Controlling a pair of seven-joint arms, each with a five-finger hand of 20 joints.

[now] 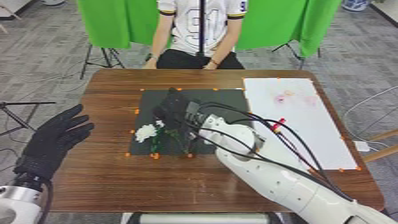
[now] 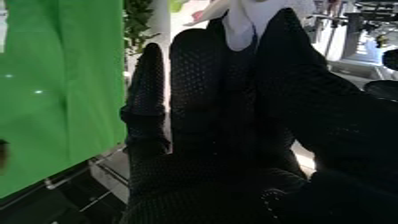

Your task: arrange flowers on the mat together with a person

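Your right hand point(image 1: 173, 106) is above the dark mat point(image 1: 222, 96). In the wrist view, the fingers of your right hand point(image 2: 197, 75) are straight, with the thumb closed toward them and a pale flower point(image 2: 238, 27) clamped between. You can't tell which flower in the head view it matches. Just beside that hand, a white flower point(image 1: 146, 132) lies on the mat's left part, with green stems point(image 1: 155, 144) near it. Your right arm point(image 1: 289, 182) and its black cables point(image 1: 258, 117) cross the mat's right edge and block your sight of part of it. Orange bits point(image 1: 179, 89) dot the mat's border. To the mat's right, you have a white sheet point(image 1: 265, 90) with pink blooms point(image 1: 284, 96), and a red item point(image 1: 279, 123) beside the arm. Your left hand point(image 1: 55, 137) is at the left edge of the brown table point(image 1: 107, 175), well apart from the flowers, fingers spread and relaxed. Beyond the table hangs a green curtain point(image 1: 266, 30).
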